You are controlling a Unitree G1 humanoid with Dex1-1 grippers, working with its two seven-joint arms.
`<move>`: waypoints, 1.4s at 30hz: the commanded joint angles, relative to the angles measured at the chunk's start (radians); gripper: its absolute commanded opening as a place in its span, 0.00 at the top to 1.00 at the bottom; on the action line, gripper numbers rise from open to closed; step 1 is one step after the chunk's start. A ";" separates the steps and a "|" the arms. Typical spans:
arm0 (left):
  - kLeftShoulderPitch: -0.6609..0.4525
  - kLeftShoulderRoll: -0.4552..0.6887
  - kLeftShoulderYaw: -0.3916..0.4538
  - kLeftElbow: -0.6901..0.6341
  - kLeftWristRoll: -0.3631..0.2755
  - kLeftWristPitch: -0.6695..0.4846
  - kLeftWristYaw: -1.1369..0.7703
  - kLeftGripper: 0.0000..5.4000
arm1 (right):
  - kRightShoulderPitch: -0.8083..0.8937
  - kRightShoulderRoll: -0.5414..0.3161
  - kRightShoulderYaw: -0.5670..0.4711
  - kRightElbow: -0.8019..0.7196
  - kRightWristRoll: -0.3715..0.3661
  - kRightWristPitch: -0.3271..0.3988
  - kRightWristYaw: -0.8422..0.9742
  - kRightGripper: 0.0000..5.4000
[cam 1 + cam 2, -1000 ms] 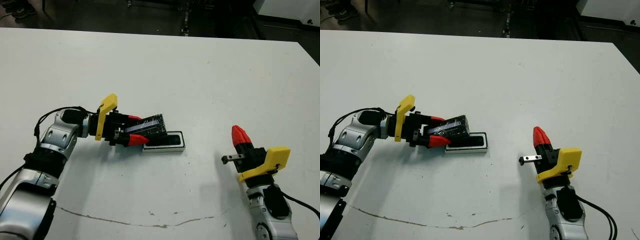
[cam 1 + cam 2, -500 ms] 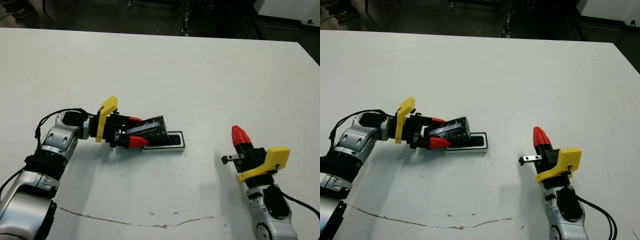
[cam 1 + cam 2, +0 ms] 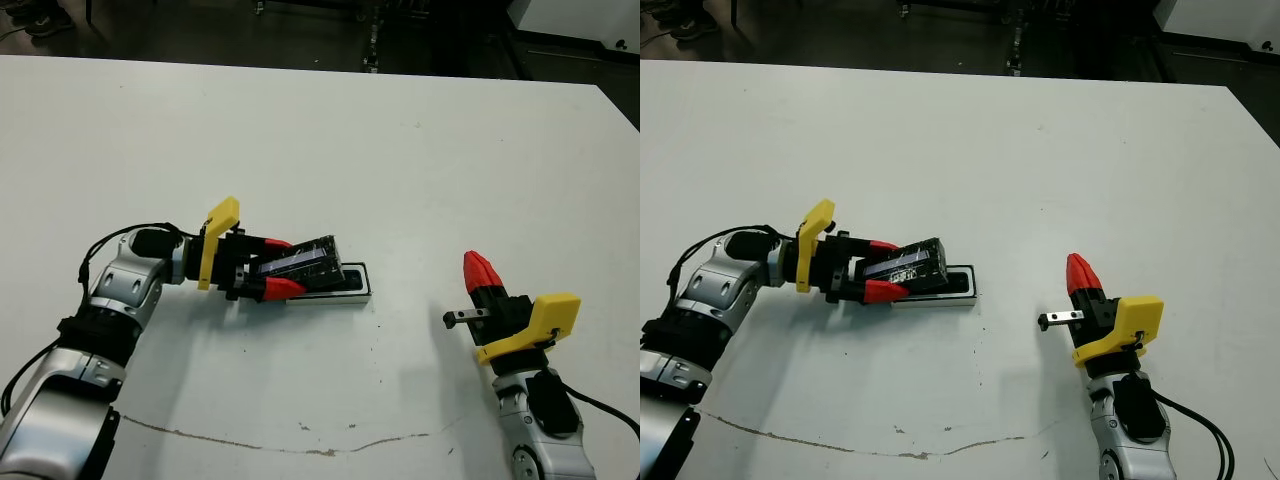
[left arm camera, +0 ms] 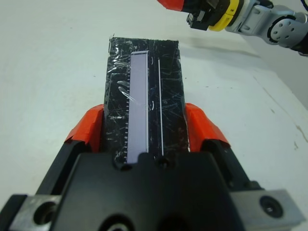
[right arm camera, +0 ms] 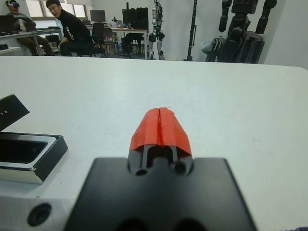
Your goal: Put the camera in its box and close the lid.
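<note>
We hold the flat, glossy black rectangular lid point(image 3: 305, 264) with its pale strip clamped between the two red-tipped fingers point(image 4: 201, 126) of our left gripper point(image 3: 276, 266), tilted up over the left end of the small shallow white-sided box point(image 3: 340, 285) with the thin black rim, which rests on the white table point(image 3: 400, 150). Inside the box we see something dark, which we judge to be the small black blocky camera, though we cannot make it out clearly. Our right gripper point(image 3: 481, 271) hovers well apart to the right, its red fingertips pressed together and empty. The risk we see is the lid coming down skewed: it is angled against the box's length, so one edge could catch the rim and shove the light, unbraced box sideways. Our grip also covers the lid's near end, so releasing late could pin a finger between lid and rim.
</note>
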 commanded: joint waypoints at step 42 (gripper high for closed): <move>0.076 -0.215 -0.061 0.075 0.032 -0.039 0.139 0.41 | 0.005 -0.015 -0.016 0.001 0.007 0.003 0.001 1.00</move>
